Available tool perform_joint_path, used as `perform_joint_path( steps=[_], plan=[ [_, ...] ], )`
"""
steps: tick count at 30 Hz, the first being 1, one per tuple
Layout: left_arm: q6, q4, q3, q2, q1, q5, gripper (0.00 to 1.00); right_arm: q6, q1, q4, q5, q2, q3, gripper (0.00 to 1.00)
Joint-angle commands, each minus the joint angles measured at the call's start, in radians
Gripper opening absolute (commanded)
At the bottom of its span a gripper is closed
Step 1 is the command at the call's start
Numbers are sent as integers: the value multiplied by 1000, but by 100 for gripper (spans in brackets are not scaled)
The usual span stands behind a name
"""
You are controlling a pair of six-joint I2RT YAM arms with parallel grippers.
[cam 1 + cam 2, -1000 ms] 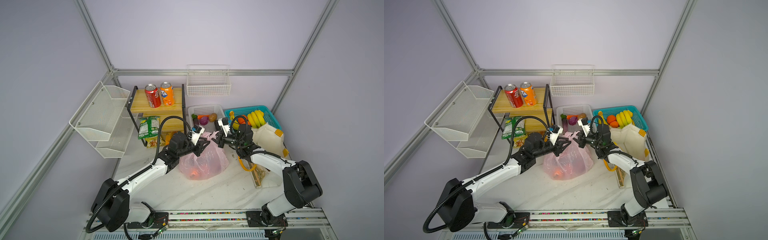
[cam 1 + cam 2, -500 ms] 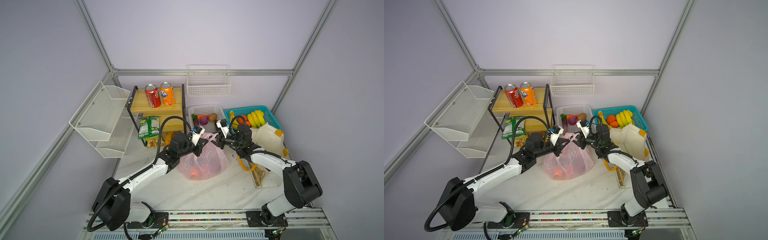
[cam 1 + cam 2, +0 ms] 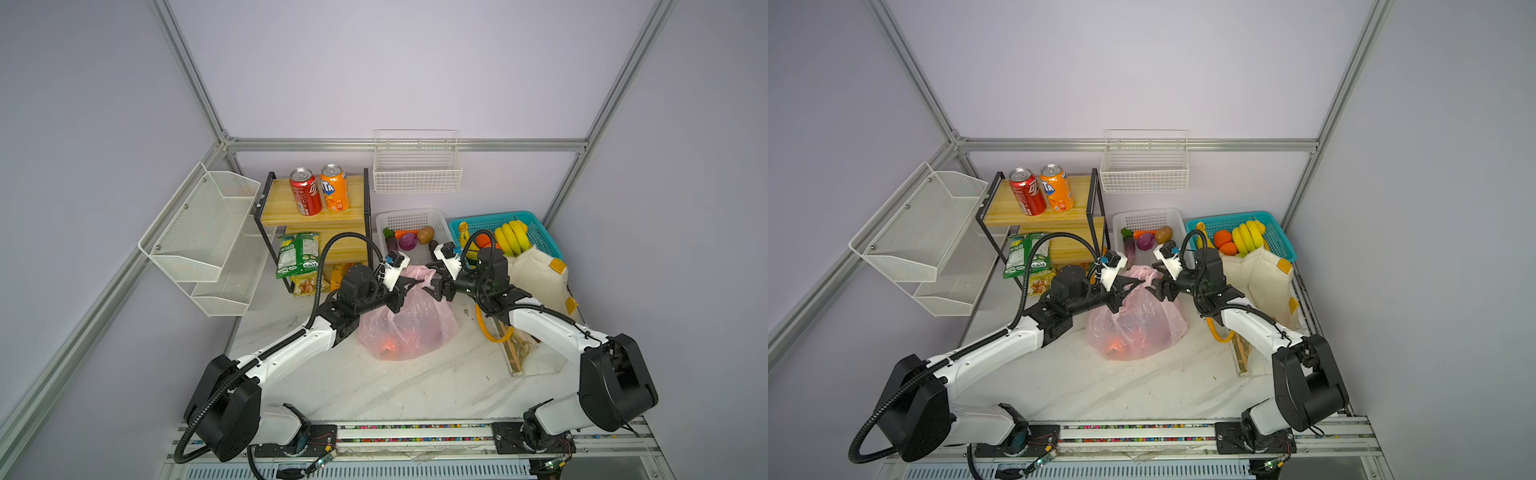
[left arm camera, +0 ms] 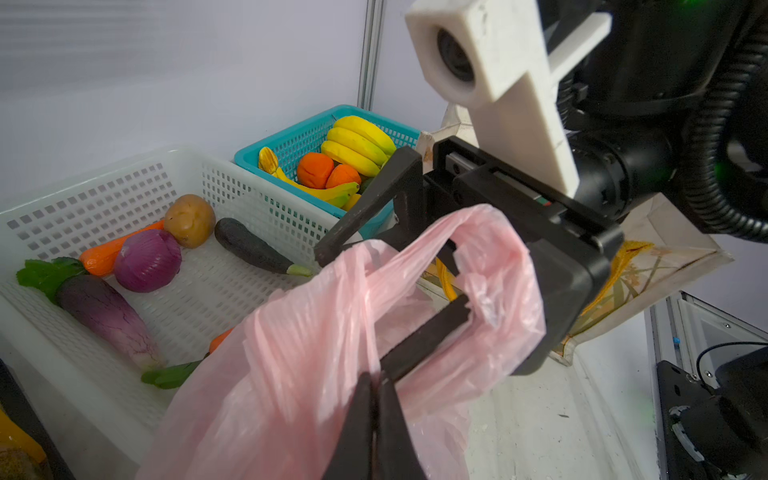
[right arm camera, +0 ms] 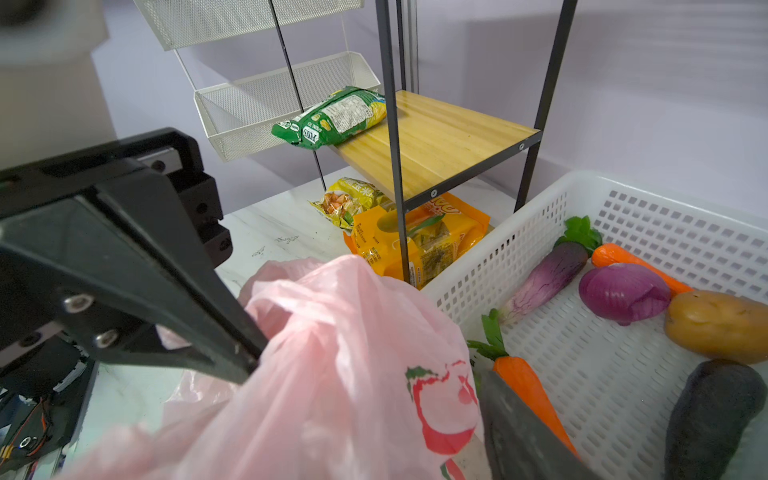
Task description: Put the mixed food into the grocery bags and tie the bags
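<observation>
Left gripper (image 4: 374,384): pressed together — pinching the pink bag (image 3: 409,328) handle.
Right gripper (image 3: 433,286): spread — handle looped over one finger.

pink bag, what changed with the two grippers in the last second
The left gripper closed and now pinches the pink bag. The right gripper opened, letting go; the handle loop hangs around one of its fingers. The bag's body, red soda can and white basket stayed put.

The orange soda can (image 3: 334,188) shows the letters "TA"; other print is unreadable.
</observation>
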Motion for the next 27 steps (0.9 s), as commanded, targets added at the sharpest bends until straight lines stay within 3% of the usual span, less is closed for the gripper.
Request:
perform_joint_path(
  steps=[1,5,10,13,27],
  plan=[
    [25,9,-31,-3,0,-5,3,-99,-5,-75,-7,-29,28,77],
    [24,7,-29,-6,0,-7,3,-132,-5,-134,5,-25,52,79],
    [19,3,-25,-9,-1,-4,3,-157,-4,-188,189,-21,73,79],
    [15,4,-26,-15,0,-2,3,-184,-4,-211,227,-31,67,77],
    [15,-4,-26,-15,0,7,3,-221,-5,-148,42,-74,18,83]
  ],
)
